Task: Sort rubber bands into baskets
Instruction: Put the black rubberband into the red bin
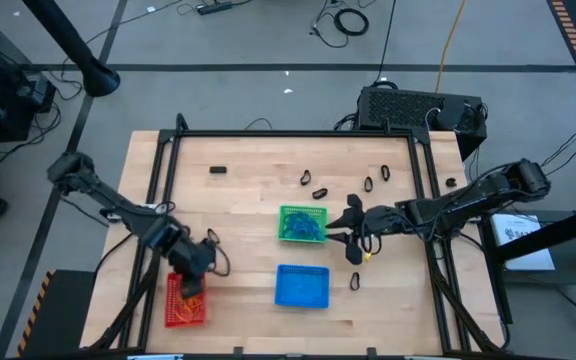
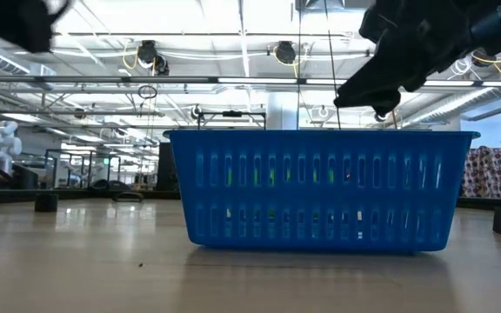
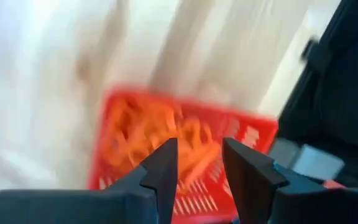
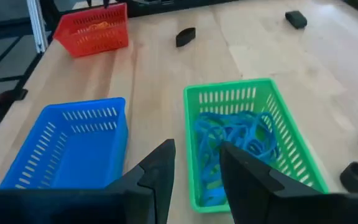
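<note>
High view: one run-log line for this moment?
left pincer: open over red basket | right pincer: open beside green basket | blue basket: empty

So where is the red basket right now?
In the high view the red basket sits at the table's near left corner, directly under the left gripper, with the blue basket its nearest neighbour to the right.

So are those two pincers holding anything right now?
No. The left pincer is open and empty above the red basket; the right pincer is open and empty over the green basket.
</note>
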Tool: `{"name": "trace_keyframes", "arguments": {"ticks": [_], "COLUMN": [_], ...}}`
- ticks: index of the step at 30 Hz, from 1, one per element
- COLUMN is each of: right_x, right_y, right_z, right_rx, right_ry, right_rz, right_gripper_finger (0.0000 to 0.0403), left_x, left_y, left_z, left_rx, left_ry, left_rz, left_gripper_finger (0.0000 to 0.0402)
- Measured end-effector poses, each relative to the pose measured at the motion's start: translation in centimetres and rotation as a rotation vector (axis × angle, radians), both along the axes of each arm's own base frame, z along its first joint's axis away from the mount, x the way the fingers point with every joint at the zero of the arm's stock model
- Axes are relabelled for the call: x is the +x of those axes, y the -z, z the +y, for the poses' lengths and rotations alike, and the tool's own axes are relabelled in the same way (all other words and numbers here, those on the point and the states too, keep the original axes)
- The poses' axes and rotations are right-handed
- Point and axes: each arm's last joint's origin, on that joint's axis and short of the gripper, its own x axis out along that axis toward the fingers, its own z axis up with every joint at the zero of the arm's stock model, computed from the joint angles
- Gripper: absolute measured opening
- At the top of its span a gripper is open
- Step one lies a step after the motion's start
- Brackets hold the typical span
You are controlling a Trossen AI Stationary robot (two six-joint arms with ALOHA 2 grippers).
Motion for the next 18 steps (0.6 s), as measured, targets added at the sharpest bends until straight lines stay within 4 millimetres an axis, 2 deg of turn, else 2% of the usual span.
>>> {"name": "trace_keyframes", "arguments": {"ticks": [7,11,14,18], "right_x": [-0.2,-0.2,-0.1,0.1], "right_y": [0.3,0.4,0.5,1.3], "right_z": [0.4,0.6,0.6,0.6], "right_rx": [0.012,0.011,0.009,0.012], "right_ry": [0.039,0.034,0.035,0.042], "right_rz": [0.025,0.03,0.036,0.072], "right_gripper_finger": [0.012,0.012,0.012,0.012], "left_x": [1.7,2.4,2.9,2.9], "left_y": [-0.2,0.0,0.0,1.0], "left_z": [2.8,5.0,6.7,8.1], "left_rx": [0.103,0.26,0.315,0.37], "left_ry": [0.112,0.127,0.16,0.291], "left_rz": [-0.147,-0.211,-0.227,-0.194], "left_gripper_finger": [0.0132,0.0132,0.0132,0.0132]}}
